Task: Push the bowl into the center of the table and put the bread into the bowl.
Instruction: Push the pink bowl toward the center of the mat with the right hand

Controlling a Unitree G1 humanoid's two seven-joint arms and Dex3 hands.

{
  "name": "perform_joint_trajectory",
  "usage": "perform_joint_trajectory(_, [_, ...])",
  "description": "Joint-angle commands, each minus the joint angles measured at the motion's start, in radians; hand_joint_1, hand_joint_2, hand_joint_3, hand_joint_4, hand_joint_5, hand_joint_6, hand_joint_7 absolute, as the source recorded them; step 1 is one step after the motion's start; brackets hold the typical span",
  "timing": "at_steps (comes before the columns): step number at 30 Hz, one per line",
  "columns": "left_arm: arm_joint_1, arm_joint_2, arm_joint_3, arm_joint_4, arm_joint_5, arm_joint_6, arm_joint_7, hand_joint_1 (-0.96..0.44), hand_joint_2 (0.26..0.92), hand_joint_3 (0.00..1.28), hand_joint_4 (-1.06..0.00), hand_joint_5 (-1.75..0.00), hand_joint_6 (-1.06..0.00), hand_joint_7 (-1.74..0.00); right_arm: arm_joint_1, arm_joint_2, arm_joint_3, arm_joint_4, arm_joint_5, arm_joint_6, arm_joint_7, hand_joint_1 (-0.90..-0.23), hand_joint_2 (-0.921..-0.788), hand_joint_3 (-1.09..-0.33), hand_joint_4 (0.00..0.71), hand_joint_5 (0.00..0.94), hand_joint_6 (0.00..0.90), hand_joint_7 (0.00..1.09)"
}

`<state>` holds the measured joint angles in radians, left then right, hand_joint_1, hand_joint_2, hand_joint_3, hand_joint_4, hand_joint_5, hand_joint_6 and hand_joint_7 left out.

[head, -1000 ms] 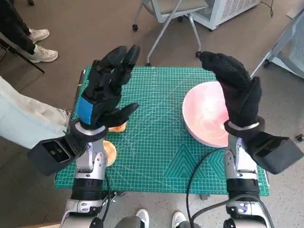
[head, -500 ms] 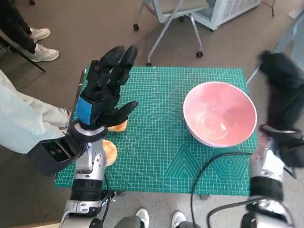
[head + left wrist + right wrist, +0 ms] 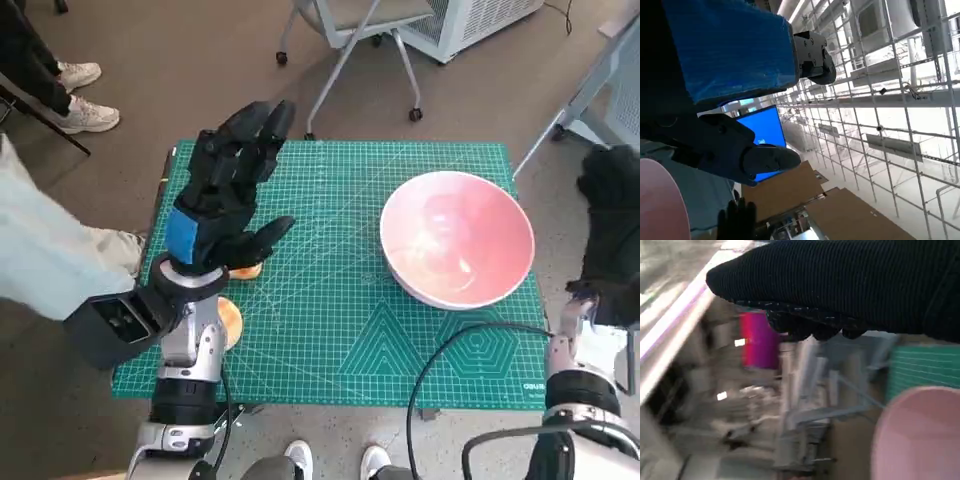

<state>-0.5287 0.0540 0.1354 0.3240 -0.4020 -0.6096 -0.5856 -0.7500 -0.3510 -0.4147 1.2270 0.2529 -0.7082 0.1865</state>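
On the desk's (image 3: 330, 340) right half sits the pink bowl (image 3: 457, 237), apart from the right hand (image 3: 612, 235), finger state unclear. Bread (image 3: 245, 269) lies left, beneath the raised left hand (image 3: 225, 195), fingers spread, empty.

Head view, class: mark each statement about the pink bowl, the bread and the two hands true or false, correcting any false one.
1. The round pink bowl sits on the green cutting mat's right side. True.
2. Bread lies in the bowl. False: the bowl holds nothing; the orange-brown bread lies by the left hand.
3. The right hand grips the bowl. False: it is beyond the mat's right edge.
4. The left hand holds nothing. True.
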Motion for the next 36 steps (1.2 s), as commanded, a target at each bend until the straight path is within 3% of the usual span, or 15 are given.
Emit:
perform_joint_trajectory(1, [0.012,0.007,-0.001,-0.014,-0.008,0.008,-0.003,-0.13,0.907,0.39,-0.18,-0.09,0.0,-0.58,0.008,0.014,-0.005,0.05,-0.004,0.088,-0.027,-0.587,-0.921,-0.881,0.11,0.001,0.108,0.27])
perform_joint_trajectory(14, [0.01,0.018,0.001,-0.011,-0.012,0.014,-0.011,-0.14,0.9,0.4,-0.19,-0.1,0.0,-0.59,-0.005,0.07,-0.019,0.076,0.002,0.221,-0.021,-0.624,-0.921,-0.796,0.113,0.002,0.137,0.23])
perform_joint_trajectory(21, [0.011,0.026,0.005,-0.014,-0.01,0.016,-0.009,-0.15,0.897,0.4,-0.19,-0.1,0.0,-0.59,-0.021,0.107,-0.012,0.083,-0.008,0.263,-0.018,-0.625,-0.921,-0.806,0.111,0.001,0.119,0.21])
perform_joint_trajectory(26, [0.017,0.031,0.006,-0.024,-0.011,0.02,-0.006,-0.16,0.895,0.4,-0.19,-0.1,0.0,-0.6,-0.036,0.138,-0.011,0.079,-0.006,0.274,-0.016,-0.687,-0.921,-0.809,0.115,0.003,0.144,0.22])
perform_joint_trajectory(36, [0.033,0.041,0.012,-0.046,0.0,0.015,0.007,-0.17,0.892,0.39,-0.19,-0.1,0.0,-0.61,-0.084,0.193,0.003,0.084,-0.018,0.301,0.004,-0.636,-0.921,-0.824,0.116,0.002,0.144,0.21])
